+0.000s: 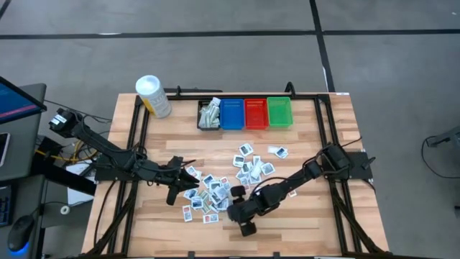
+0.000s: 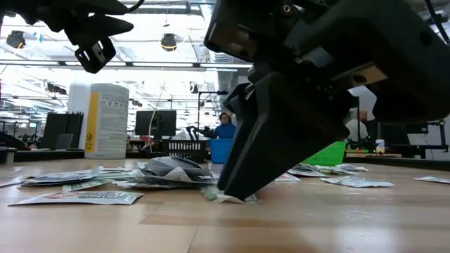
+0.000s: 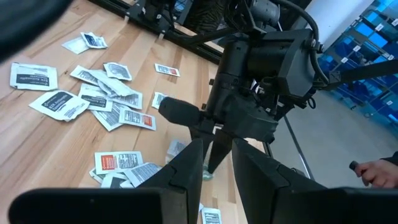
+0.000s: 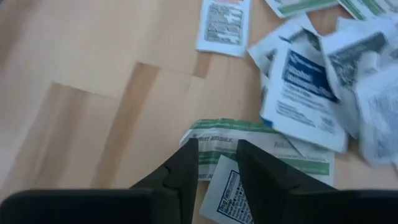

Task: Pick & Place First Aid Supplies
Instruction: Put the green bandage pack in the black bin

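Several first aid supplies, small flat packets [image 1: 248, 167], lie scattered on the wooden table [image 1: 302, 216], with more in a loose pile [image 1: 208, 193]. My right gripper [image 4: 216, 155] is tipped down at the pile's near edge, open by a narrow gap. A green-striped packet [image 4: 267, 134] and a small white packet [image 4: 227, 186] lie at its fingertips. My left gripper [image 3: 214, 149] hangs above the pile's left side [image 1: 175, 191], open by a narrow gap, with nothing between its fingers. My right gripper's fingertips [image 2: 238, 186] reach the tabletop at the edge of the green-striped packet [image 2: 228, 198], slanting down from the table's right. The packet lies flat on the wood. The small white packet shows in the gap between the fingers; whether they pinch it I cannot tell.
Black [image 1: 209, 114], blue [image 1: 231, 113], red [image 1: 256, 113] and green [image 1: 279, 112] bins stand in a row at the table's far edge; the black one holds some packets. A white tub with a yellow label [image 1: 153, 96] stands at the far left. Bare wood lies along the near edge.
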